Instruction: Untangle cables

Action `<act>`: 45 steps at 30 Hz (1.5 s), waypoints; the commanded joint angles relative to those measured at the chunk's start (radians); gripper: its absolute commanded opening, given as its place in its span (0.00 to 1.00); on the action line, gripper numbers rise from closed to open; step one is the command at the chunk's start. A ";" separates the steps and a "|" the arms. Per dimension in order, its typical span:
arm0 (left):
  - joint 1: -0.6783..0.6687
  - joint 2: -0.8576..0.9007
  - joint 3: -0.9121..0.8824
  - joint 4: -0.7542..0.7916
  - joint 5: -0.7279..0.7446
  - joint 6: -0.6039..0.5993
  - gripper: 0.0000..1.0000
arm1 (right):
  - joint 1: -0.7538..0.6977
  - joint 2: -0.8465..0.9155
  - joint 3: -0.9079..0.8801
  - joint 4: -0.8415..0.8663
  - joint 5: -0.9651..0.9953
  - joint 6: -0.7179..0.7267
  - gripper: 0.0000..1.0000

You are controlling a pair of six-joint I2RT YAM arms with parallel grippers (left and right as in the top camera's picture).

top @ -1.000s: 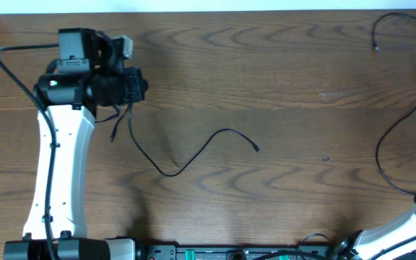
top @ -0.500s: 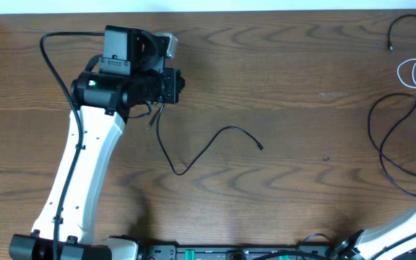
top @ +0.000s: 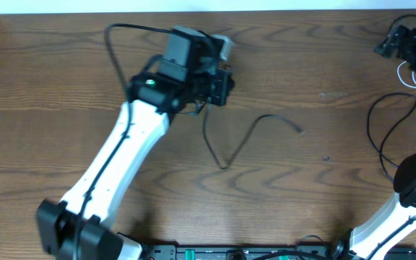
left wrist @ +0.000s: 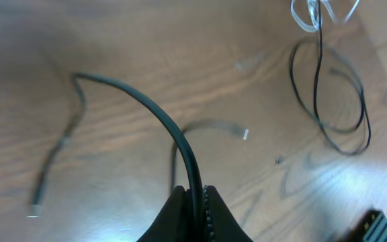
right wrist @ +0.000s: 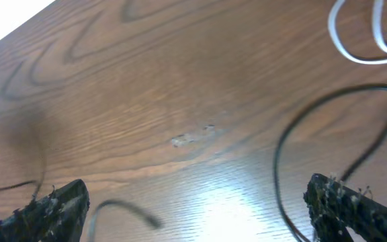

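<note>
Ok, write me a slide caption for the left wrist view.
Left gripper shut on a black cable arcing over the wooden table; white cable and black loop beyond.

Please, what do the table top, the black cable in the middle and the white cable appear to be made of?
The table looks like wood or a wood-look laminate, brown with a mild sheen; wavy grain lines and reflections show.
The black cable seemingly has a rubber or plastic jacket, matte; it bends in smooth curves.
The white cable is probably plastic-coated, slightly glossy; it lies in loose loops.
</note>
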State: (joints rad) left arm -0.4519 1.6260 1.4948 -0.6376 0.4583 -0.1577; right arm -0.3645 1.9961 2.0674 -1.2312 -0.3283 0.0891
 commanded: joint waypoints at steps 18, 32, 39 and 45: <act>0.005 0.055 -0.005 -0.158 -0.229 -0.027 0.85 | 0.120 0.000 0.010 -0.016 -0.018 -0.028 0.99; 0.394 -0.153 0.011 -0.271 -0.362 -0.073 0.90 | 0.525 0.002 -0.101 -0.007 -0.014 0.030 0.99; 0.436 -0.139 0.011 -0.293 -0.363 -0.072 0.95 | 0.743 0.004 -0.146 0.051 0.095 0.208 0.99; 0.436 -0.139 0.011 -0.297 -0.362 -0.073 0.95 | 0.861 0.016 -0.293 0.111 0.113 0.274 0.94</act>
State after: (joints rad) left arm -0.0212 1.4776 1.4944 -0.9314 0.1020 -0.2222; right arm 0.4564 1.9987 1.8351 -1.1328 -0.2451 0.3088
